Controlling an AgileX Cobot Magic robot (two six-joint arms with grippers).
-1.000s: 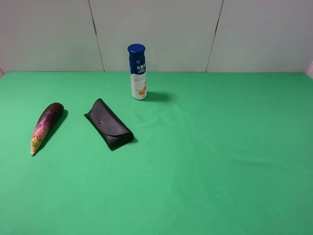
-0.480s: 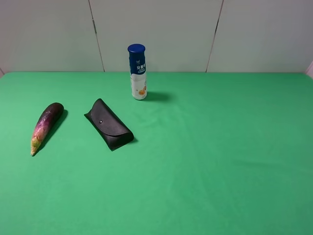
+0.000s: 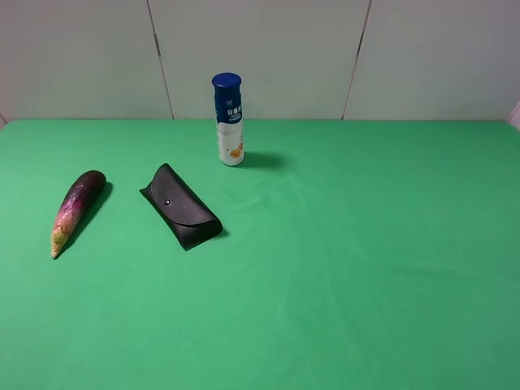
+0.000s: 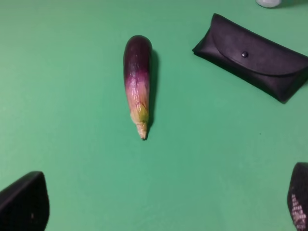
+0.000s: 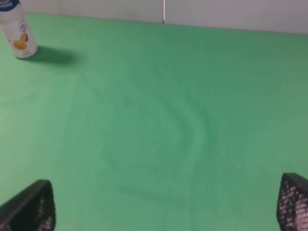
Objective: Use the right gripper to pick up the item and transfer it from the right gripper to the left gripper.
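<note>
The item, a long slim purple eggplant (image 3: 76, 207) with a yellowish pointed stem end, lies on the green table (image 3: 349, 268) at the left. It also shows in the left wrist view (image 4: 137, 82), well ahead of my left gripper (image 4: 163, 204), whose fingertips (image 4: 24, 204) stand wide apart and empty. My right gripper (image 5: 166, 204) is open and empty over bare green cloth; the eggplant is not in its view. Neither arm shows in the exterior high view.
A black glasses case (image 3: 180, 206) lies just right of the eggplant, also in the left wrist view (image 4: 255, 55). A blue-capped white bottle (image 3: 229, 119) stands at the back, also in the right wrist view (image 5: 17, 31). A pale wall bounds the table's far edge.
</note>
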